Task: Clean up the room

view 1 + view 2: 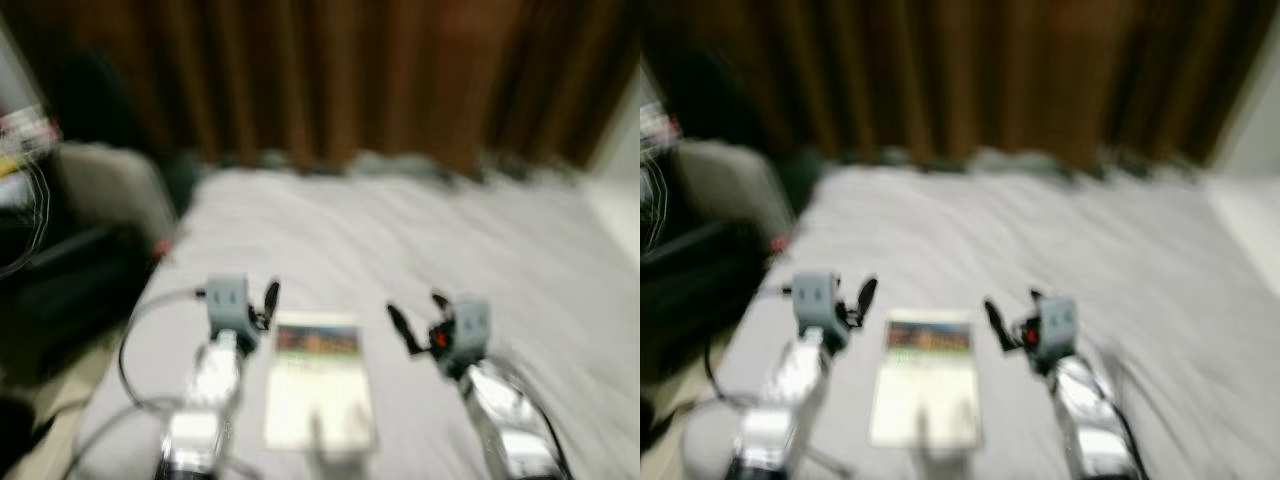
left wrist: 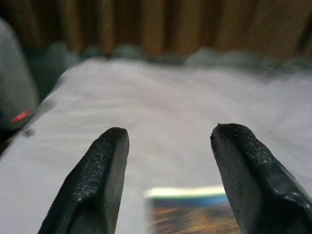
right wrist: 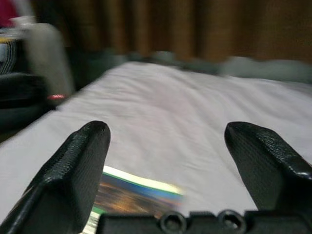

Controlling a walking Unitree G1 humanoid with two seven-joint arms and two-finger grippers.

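Grippers, two. My left gripper (image 2: 168,161) hangs over the bed (image 1: 420,240) with its fingers (image 2: 92,185) spread apart and nothing between them. My right gripper (image 3: 170,165) does likewise, fingers wide, nothing held.

Book or magazine, one. The book (image 1: 318,385) lies flat on the white bedcover near the bed's near edge, between my two grippers and a little below their tips, touched by neither. Its cover has a dark picture band at the far end with a green stripe, pale below; the print is too blurred to read.

Bed, one, white cover. Along its far edge I see a row of greyish lumps (image 1: 400,165), too blurred to name.

Curtain, one, brown (image 1: 330,70), hanging behind the bed's far edge.

Off the bed's left edge: one pale rounded seat or cushion (image 1: 110,190), dark furniture (image 1: 60,290) below it, and a small red spot (image 2: 22,116) at the edge. One cable (image 1: 130,350) loops over the cover by my left arm.
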